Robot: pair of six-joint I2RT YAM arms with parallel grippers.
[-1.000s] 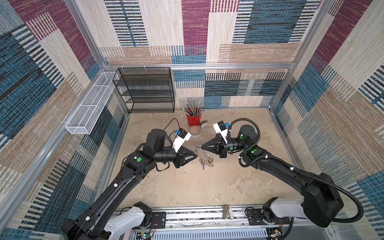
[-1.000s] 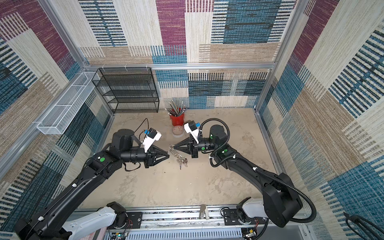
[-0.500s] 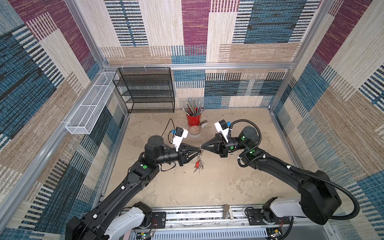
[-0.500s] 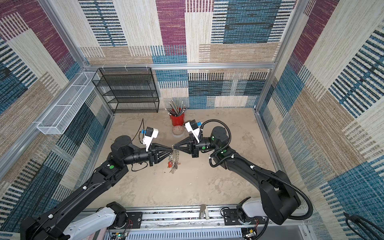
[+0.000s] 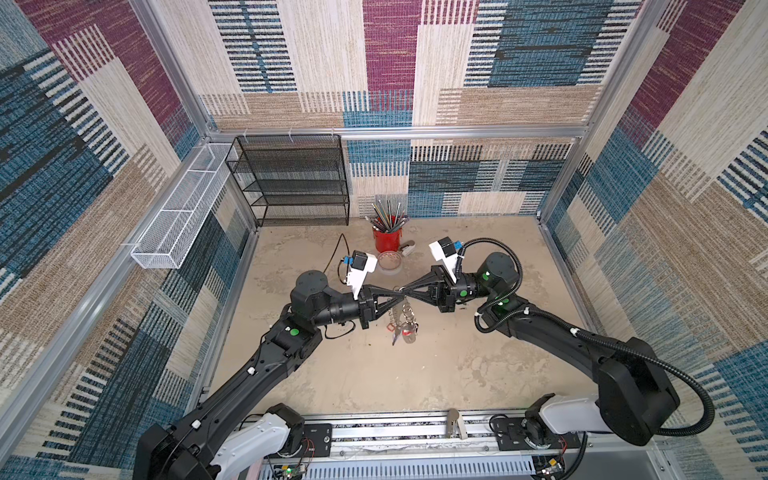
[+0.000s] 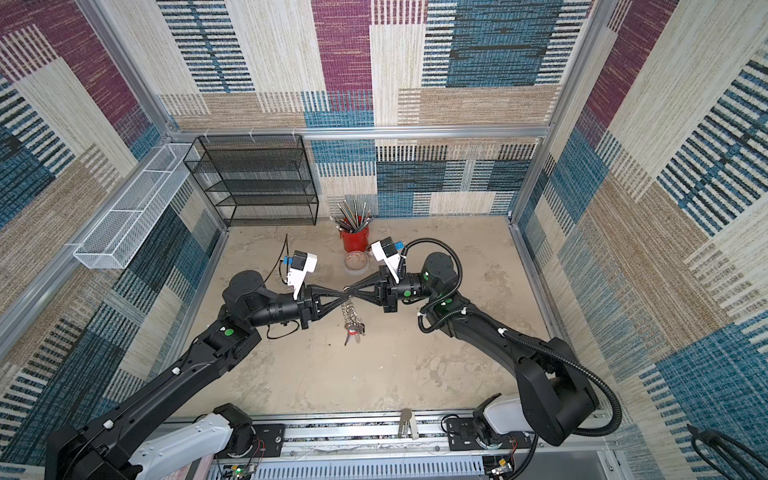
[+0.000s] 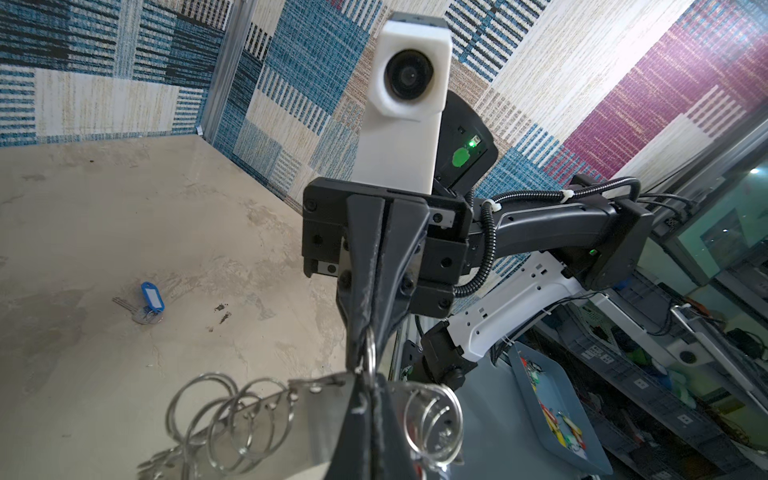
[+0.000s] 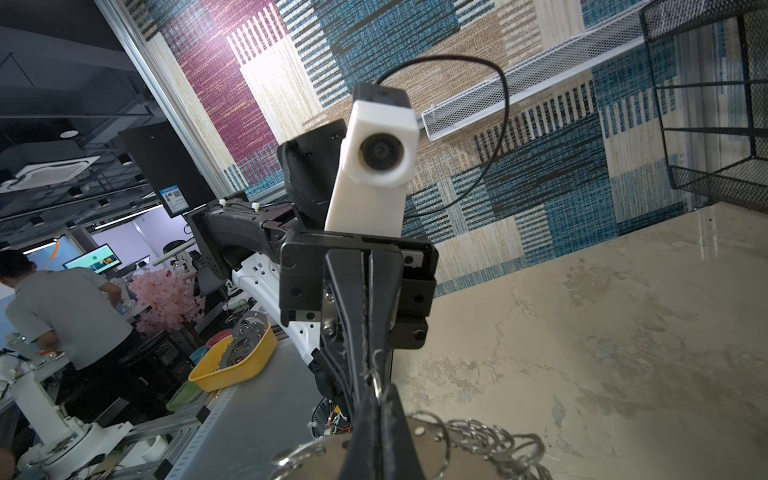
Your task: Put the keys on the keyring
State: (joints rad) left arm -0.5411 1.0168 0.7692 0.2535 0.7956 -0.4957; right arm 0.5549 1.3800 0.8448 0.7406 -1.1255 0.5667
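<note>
Both grippers meet tip to tip above the middle of the table. The keyring [image 5: 406,314], a flat gray plate edged with silver split rings [image 7: 224,424], hangs edge-down from that meeting point. My left gripper [image 5: 394,296] is shut on its top edge, and my right gripper [image 5: 405,293] is shut on it from the opposite side. A single split ring [image 7: 370,353] stands up between the two sets of tips. Keys [image 6: 353,330], one with a red tag, dangle from the lowest rings. A blue-tagged key [image 7: 151,297] lies flat on the table, apart from the rest.
A red cup of pencils [image 5: 387,241] and a round tape roll [image 5: 389,262] stand just behind the grippers. A black mesh shelf [image 5: 291,183] sits at the back left, and a white wire basket [image 5: 183,208] hangs on the left wall.
My left gripper moved right to the right gripper's tips and shut on the keyring. The keyring stayed hanging in the air.
</note>
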